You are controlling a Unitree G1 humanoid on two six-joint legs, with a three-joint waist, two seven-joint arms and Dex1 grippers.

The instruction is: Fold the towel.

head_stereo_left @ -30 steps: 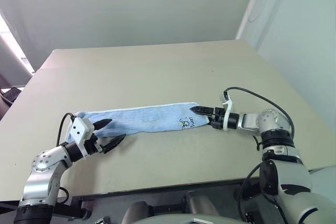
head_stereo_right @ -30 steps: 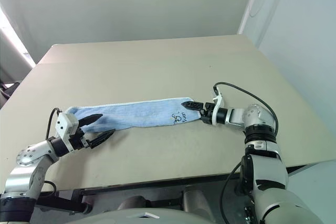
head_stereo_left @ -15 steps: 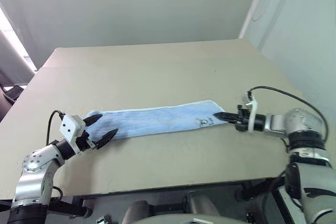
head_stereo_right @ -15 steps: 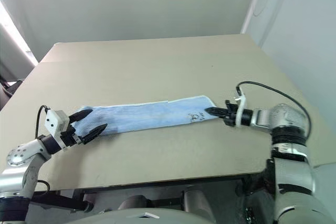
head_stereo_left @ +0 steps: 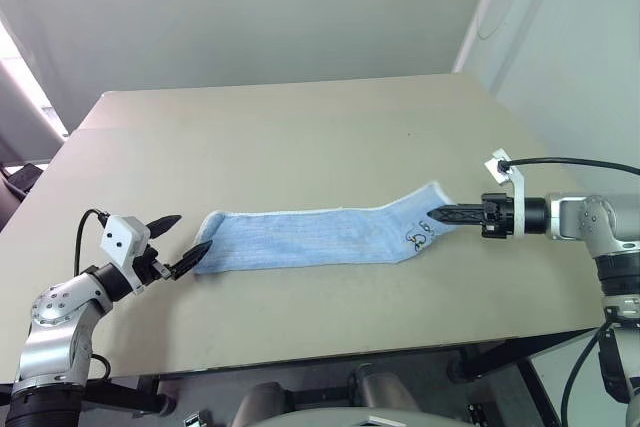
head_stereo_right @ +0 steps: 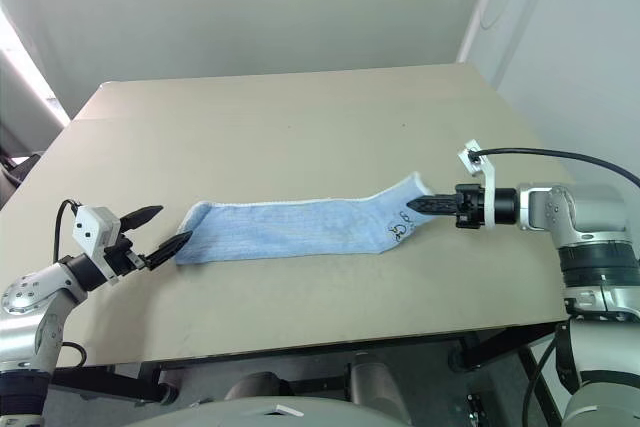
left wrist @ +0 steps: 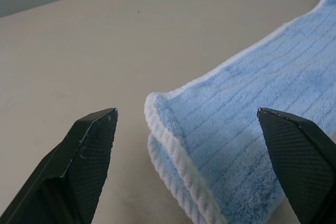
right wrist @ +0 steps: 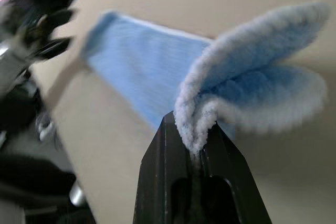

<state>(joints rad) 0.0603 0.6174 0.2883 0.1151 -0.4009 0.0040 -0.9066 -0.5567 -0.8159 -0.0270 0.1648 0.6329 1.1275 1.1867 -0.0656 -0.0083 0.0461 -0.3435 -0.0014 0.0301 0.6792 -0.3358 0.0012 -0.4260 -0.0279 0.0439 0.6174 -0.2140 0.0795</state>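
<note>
Towel (head_stereo_left: 320,238) is what you have stretched out as a long narrow strip on the table (head_stereo_left: 300,137), its long axis running side to side across your view, roughly parallel to the table's near edge. It sits in the near half of the table, with a band of bare top between it and the near edge. Beyond the towel you have broad open tabletop all the way to the far edge, and bare top to both sides. Your right gripper (head_stereo_left: 437,215) has its jaws shut on the towel's right end, pinching the doubled white-edged fabric, and that end is lifted off the table and kinked upward, with the small dark doodle (head_stereo_left: 416,237) just beside the grip. The rest of the strip lies flat. The left end of the towel is folded double and points at your left gripper (head_stereo_left: 183,240), which sits low over the table just beside that end; its jaws stand wide apart and hold nothing, with the lower fingertip (head_stereo_left: 198,253) at the towel's edge.
</note>
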